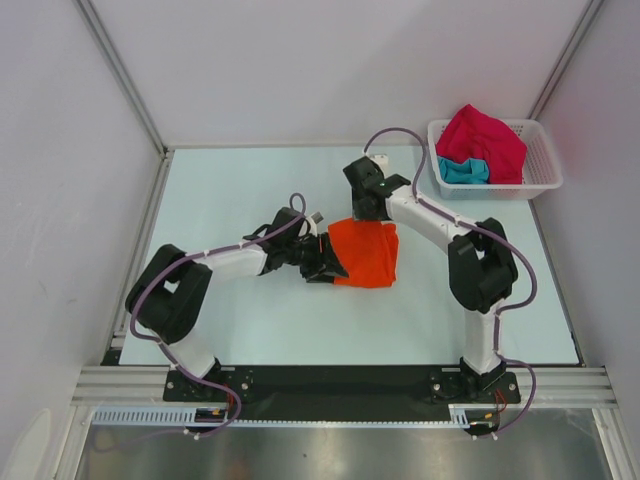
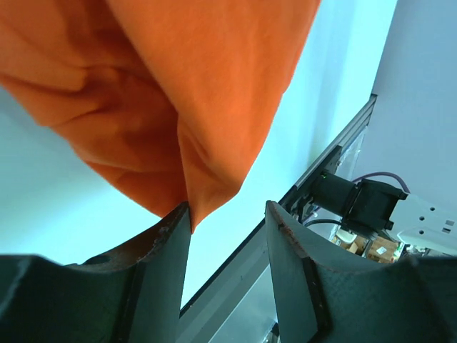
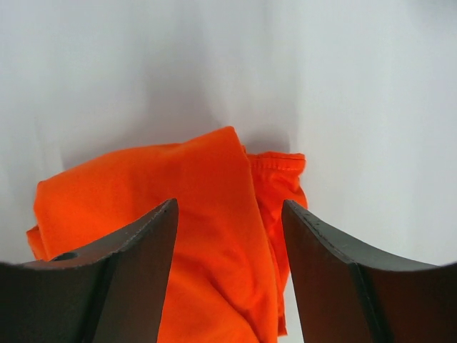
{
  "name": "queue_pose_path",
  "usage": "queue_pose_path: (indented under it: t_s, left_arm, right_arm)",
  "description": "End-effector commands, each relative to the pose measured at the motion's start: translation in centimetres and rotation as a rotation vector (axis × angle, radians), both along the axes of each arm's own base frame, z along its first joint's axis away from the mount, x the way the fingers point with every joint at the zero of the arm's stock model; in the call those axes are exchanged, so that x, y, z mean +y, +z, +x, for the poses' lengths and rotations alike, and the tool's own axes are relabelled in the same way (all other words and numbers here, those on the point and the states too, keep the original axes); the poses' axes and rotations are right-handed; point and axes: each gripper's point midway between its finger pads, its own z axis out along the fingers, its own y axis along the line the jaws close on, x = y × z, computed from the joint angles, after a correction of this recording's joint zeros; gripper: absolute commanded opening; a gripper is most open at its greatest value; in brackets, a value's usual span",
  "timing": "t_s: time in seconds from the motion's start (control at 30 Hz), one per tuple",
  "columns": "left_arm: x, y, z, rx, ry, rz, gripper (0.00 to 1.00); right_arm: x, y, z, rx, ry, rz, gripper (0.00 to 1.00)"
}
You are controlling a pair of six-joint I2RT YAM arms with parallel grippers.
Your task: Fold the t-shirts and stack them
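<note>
Step in hand: the fold of the orange shirt [image 1: 365, 253] is appearing close to finished. The shirt is lying near the middle of the table [image 1: 250, 190] as a compact, roughly square bundle, with several layers showing at its edges in the wrist views.

The left gripper [image 2: 228, 209] is sitting at the shirt's left edge. Its jaws are standing partly apart. A corner of the cloth is touching the tip of one finger, but nothing is lying between the jaws, so it is gripping nothing.

The right gripper [image 3: 230, 204] is hovering just above the far edge of the shirt, jaws standing wide apart, the cloth showing below and beyond them. It is holding nothing.

Remaining stock: a pink shirt [image 1: 487, 140] and a teal shirt [image 1: 463, 172] are lying bunched in the basket [image 1: 548, 170] at the far right corner, well apart from the orange one. Neither is looking folded.

Assessment: the task is standing at an early stage, one shirt of three being near done, the stack not yet begun.

Next move, as judged: both arms are needing to lift clear without dragging the loose corner, which is risking undoing the fold. Then the right arm, being nearer the basket, is looking the better placed to fetch the pink shirt, which is lying on top of the teal
</note>
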Motion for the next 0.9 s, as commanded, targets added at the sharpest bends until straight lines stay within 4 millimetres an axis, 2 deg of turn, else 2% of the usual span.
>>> queue_pose_path:
  t_s: [0.0,0.17,0.4,0.53,0.7,0.83,0.87]
  left_arm:
    - [0.2,1.2,-0.1,-0.060,-0.005,-0.004,0.50]
    - [0.1,0.9,-0.1,-0.052,-0.010,0.002,0.50]
    - [0.3,-0.3,-0.3,-0.030,-0.011,0.023,0.50]
    - [0.4,-1.0,-0.5,-0.013,-0.013,0.033,0.50]
    - [0.4,-1.2,-0.6,-0.005,-0.017,0.036,0.50]
    - [0.6,-1.2,-0.3,-0.018,-0.007,0.053,0.50]
    - [0.7,-1.0,0.0,-0.030,-0.002,0.060,0.50]
  right_arm:
    - [1.6,-1.4,0.3,0.031,0.037,-0.008,0.65]
    - [1.2,-3.2,1.0,0.048,0.037,-0.039,0.65]
    - [-2.0,-4.9,3.0,0.060,-0.007,-0.073,0.65]
    - [-3.1,-4.9,4.0,0.054,-0.021,-0.089,0.65]
    - [-2.9,-3.8,4.5,0.038,-0.017,-0.078,0.65]
    - [-2.8,-1.4,4.6,0.006,-0.011,-0.086,0.65]
    - [-2.7,0.5,4.6,-0.026,-0.011,-0.077,0.65]
